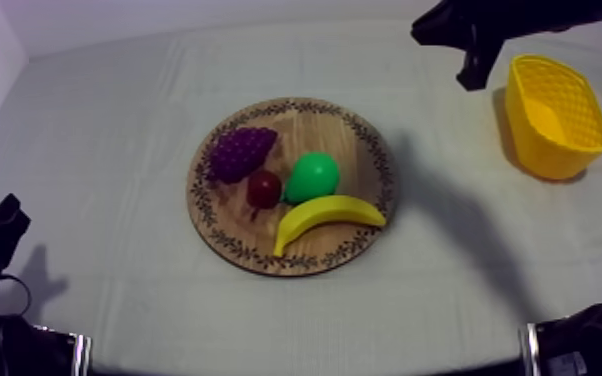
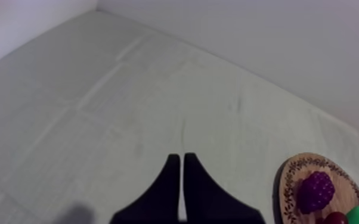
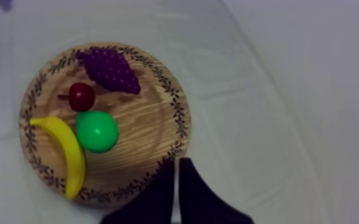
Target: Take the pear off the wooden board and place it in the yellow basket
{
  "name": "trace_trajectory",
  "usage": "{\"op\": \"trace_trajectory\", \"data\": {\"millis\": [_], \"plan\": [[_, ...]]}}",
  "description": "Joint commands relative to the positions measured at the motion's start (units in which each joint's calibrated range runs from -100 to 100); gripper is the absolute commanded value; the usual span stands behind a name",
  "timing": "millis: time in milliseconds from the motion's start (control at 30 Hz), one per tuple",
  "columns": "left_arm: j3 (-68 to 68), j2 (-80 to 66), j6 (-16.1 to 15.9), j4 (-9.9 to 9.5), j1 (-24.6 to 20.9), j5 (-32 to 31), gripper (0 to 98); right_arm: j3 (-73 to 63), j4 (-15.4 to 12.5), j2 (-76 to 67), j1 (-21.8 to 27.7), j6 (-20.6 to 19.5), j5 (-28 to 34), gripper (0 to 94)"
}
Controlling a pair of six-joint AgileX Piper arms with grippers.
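The green pear [image 1: 312,177] lies in the middle of the round wooden board [image 1: 363,135], touching the banana's back. From the right wrist view the pear [image 3: 97,131] sits a short way beyond my right gripper [image 3: 176,164], whose fingers lie together as a narrow wedge over the board's rim [image 3: 164,113]. Seen from above, that gripper [image 1: 477,72] hangs high between the board and the yellow basket [image 1: 565,160], which holds nothing. My left gripper [image 2: 179,158] is shut over bare cloth, far from the board [image 2: 289,179], low at the table's left [image 1: 5,215].
On the board with the pear are purple grapes [image 1: 240,152], a small red fruit [image 1: 263,187] and a banana [image 1: 327,215] along the near rim. The basket stands at the far right of the table.
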Motion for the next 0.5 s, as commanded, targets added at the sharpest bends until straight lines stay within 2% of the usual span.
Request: {"op": "trace_trajectory", "data": {"millis": [0,200,467], "plan": [[0.02,0.02,0.0,-0.02,-0.02,0.01,0.1,-0.33,-1.01,0.49,-0.3,10.24,2.29,1.6],[0.02,0.02,0.01,-0.02,-0.02,0.01,0.1,0.54,-2.91,1.18,-1.31,16.62,8.19,4.3],[0.02,0.02,0.01,-0.02,-0.02,0.01,0.1,2.62,-3.74,2.6,-3.17,19.89,13.17,8.9]]}}
